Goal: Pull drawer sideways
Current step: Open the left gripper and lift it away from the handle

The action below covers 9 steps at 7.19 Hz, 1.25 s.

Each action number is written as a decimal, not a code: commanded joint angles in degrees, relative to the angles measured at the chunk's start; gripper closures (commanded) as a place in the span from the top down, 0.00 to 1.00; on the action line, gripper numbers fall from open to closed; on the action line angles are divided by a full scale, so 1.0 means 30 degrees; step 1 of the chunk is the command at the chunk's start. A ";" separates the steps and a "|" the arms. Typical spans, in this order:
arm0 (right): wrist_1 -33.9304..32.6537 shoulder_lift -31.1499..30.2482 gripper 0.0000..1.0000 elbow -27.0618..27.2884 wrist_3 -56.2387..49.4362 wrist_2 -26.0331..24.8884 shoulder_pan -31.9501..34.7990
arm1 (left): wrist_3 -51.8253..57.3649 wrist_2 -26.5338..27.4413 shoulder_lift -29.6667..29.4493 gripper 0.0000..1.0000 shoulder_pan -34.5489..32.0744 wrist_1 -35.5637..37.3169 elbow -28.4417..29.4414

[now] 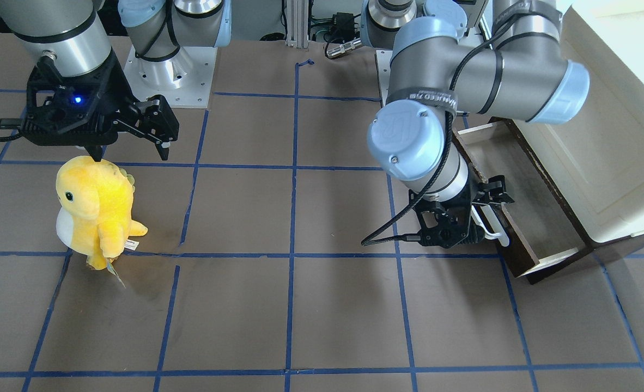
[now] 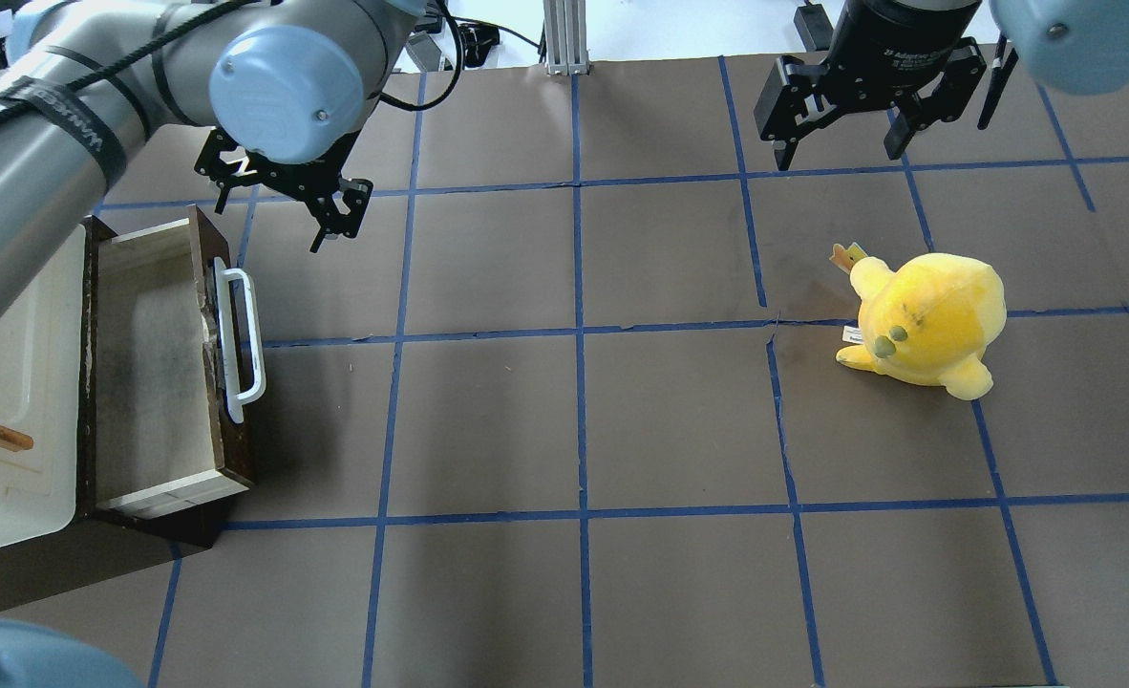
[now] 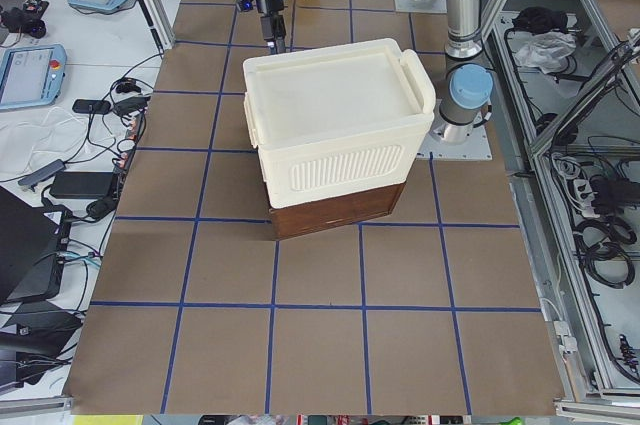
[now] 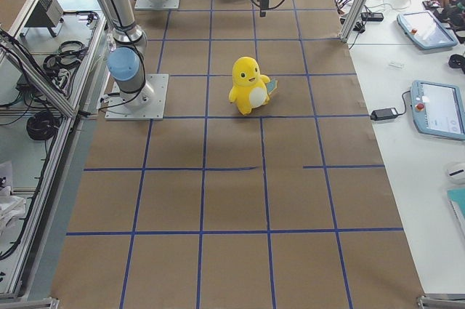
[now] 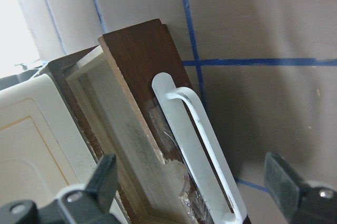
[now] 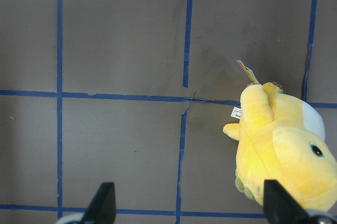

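As drawer (image 2: 149, 354) juts out, end effector (image 2: 273, 220) (left) hovers.

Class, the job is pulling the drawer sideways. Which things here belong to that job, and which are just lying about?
Belongs to the job:
drawer
white handle
left gripper

Just lying about:
yellow plush toy
right gripper, idle above it

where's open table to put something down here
The wide middle of the table, between the drawer and the yellow plush toy, is bare, as is most of the overhead view's lower strip. Crowded: beside the drawer's handle, where the left gripper hangs.
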 commanded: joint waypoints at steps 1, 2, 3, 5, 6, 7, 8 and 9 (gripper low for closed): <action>0.0001 0.0001 1.00 0.0000 0.0001 0.0002 0.0001 | 0.0962 -0.3428 0.2404 0.99 0.0180 0.0003 -0.0120; 0.0001 0.0001 1.00 0.0000 0.0001 0.0002 0.0001 | 0.1634 -0.4255 0.3489 0.99 0.0180 0.0061 -0.0179; 0.0001 0.0001 1.00 0.0000 0.0001 0.0002 0.0001 | 0.2134 -0.4786 0.4399 0.99 0.0354 0.0497 -0.0150; 0.0001 0.0001 1.00 0.0000 0.0001 -0.0027 0.0001 | 0.2749 -0.7447 0.5516 0.96 0.1636 0.0589 -0.0208; 0.0001 0.0001 1.00 0.0000 0.0001 0.0002 0.0001 | 0.3450 -0.8588 0.5927 0.95 0.2051 0.0705 -0.0498; 0.0001 0.0001 1.00 0.0000 0.0001 -0.0027 0.0001 | 0.3544 -0.9093 0.6366 0.96 0.2084 0.1054 -0.0965; 0.0001 0.0001 1.00 0.0000 0.0001 0.0002 0.0001 | 0.3574 -0.9330 0.6690 1.00 0.2113 0.1000 -0.1347; 0.0001 0.0001 1.00 0.0000 0.0001 0.0002 0.0001 | 0.3691 -0.9332 0.6809 1.00 0.2258 0.0883 -0.1438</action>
